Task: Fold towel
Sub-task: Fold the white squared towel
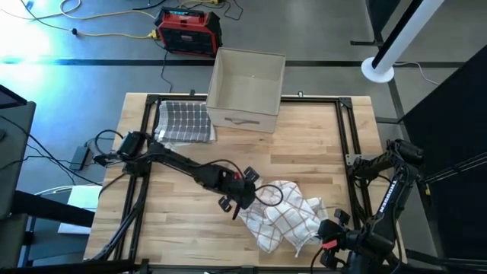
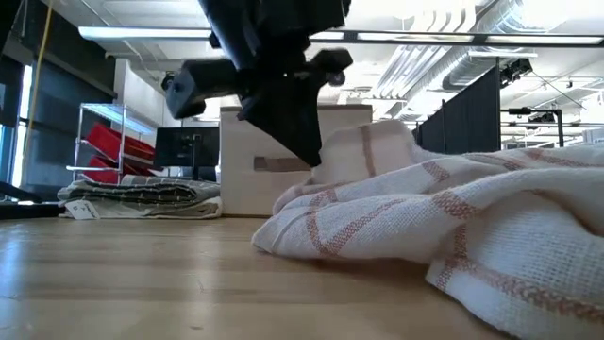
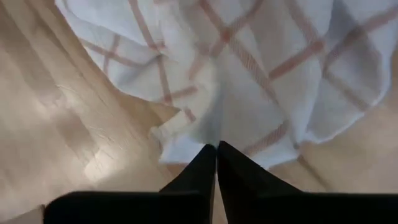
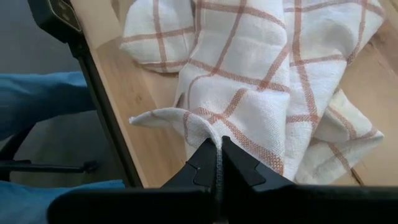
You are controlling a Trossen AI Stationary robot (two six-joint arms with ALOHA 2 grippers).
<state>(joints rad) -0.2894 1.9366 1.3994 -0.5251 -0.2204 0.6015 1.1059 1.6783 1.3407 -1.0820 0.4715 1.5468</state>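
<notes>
Lying crumpled on the pale wooden worktop (image 1: 183, 228), toward its front right part, is the white towel with a thin red-orange check (image 1: 283, 215). It is bunched into loose folds, not flat.

Left hand (image 1: 242, 199): reached out across the middle of the worktop to the towel's left edge. In the left wrist view its two dark fingers (image 3: 202, 171) are pressed together, with a fold of the cloth's edge pinched at their tips. The low view shows this hand (image 2: 307, 151) coming down from above onto a raised peak of the towel (image 2: 444, 217).

Right hand (image 1: 329, 242): at the towel's front right corner, near the worktop's front edge. In the right wrist view its fingers (image 4: 205, 163) are closed on a small pulled-up corner of the towel (image 4: 249, 81), which stands up between the tips.

Both hands are thus gripping the same cloth at opposite sides, and the bulk of it slumps between them on the wood.

Other things: a beige open-topped fabric box (image 1: 246, 89) stands at the back centre of the worktop. A folded grey cloth with a dark grid pattern (image 1: 183, 122) lies just left of it, at the back left. A red and black case (image 1: 188, 30) sits on the floor beyond the worktop. The right wrist view shows blue fabric (image 4: 37, 106) off the worktop's edge; what it is I cannot tell.
</notes>
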